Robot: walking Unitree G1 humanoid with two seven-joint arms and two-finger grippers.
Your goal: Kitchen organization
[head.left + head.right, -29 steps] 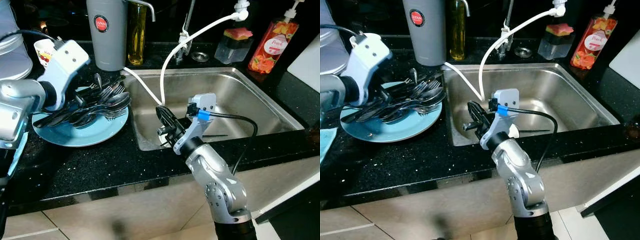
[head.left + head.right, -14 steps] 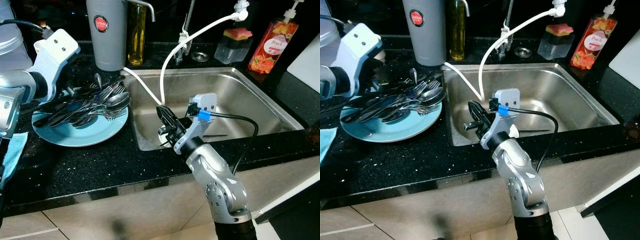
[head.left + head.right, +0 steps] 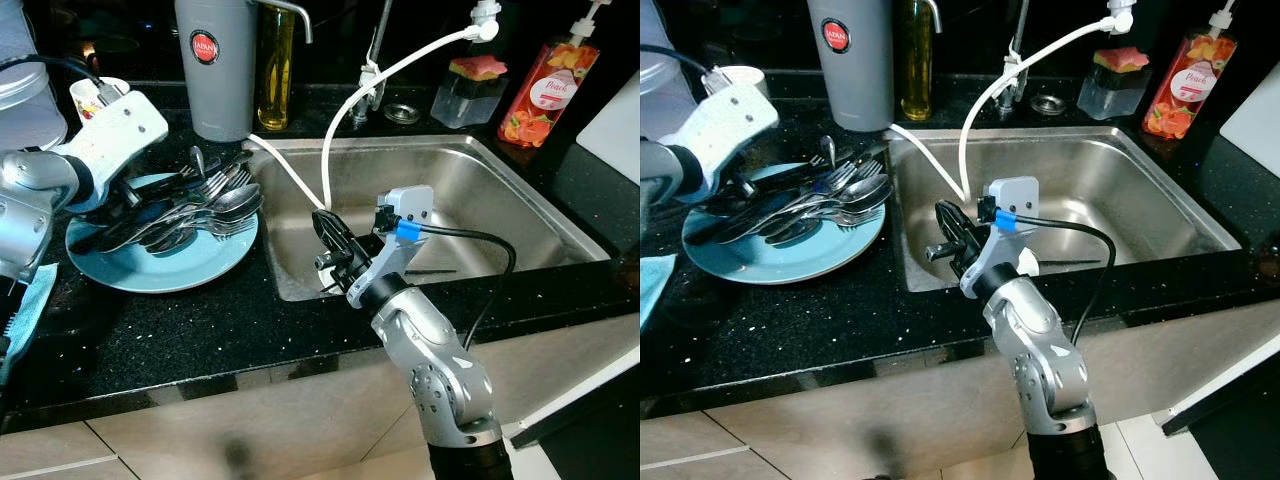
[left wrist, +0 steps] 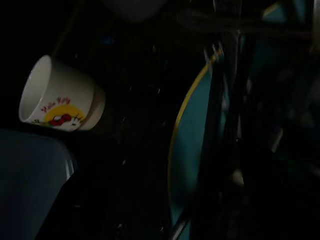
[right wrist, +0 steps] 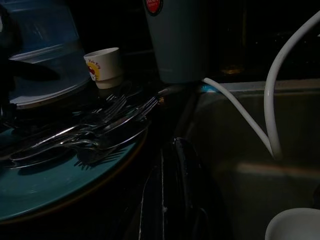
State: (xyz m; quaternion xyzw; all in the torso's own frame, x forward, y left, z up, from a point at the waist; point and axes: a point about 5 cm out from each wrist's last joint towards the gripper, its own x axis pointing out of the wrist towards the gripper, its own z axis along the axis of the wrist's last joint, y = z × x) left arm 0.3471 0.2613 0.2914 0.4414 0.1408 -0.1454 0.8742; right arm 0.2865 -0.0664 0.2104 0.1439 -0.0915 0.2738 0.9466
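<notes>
My glossy black speckled stone counter (image 3: 200, 330) holds a smooth blue glazed plate (image 3: 190, 268) piled with shiny metal cutlery (image 3: 195, 210). Beside the plate, the brushed steel sink (image 3: 520, 215) looks satin, crossed by a smooth white plastic hose (image 3: 400, 70).

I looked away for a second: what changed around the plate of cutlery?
The left gripper drew back off the cutlery toward the counter's left, then dipped to the pile's left end again; whether it grips anything is unclear. The blue plate, cutlery and right gripper over the sink kept their places.

Black counter (image 3: 200, 330): blue plate (image 3: 190, 265), cup (image 3: 88, 97)
</notes>
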